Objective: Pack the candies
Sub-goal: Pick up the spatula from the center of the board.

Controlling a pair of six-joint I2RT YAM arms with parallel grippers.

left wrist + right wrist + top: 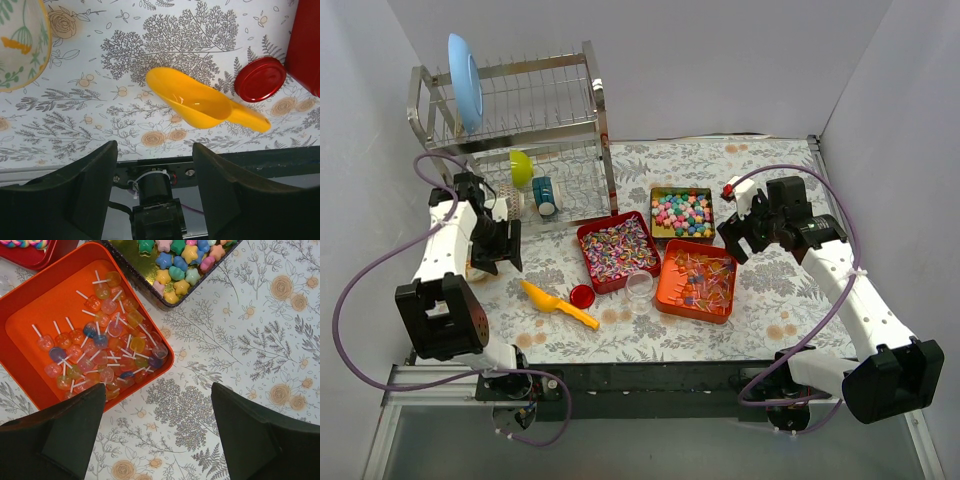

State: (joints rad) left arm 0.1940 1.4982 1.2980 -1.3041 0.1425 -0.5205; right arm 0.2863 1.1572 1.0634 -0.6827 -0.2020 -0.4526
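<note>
Currently candies [100, 347] lie just beside R end effector [159, 388], open & empty; L end effector [155, 146] also open & empty.

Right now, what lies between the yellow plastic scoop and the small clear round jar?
A round red lid lies flat there, close to the handle of the scoop, as the top view shows.

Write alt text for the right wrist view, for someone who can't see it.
The open right gripper hangs empty above a floral tablecloth, just beside an orange tray of small lollipops on white sticks. Past it sits a dark tray of pastel star-shaped candies, and the corner of a red tray shows top left.
</note>
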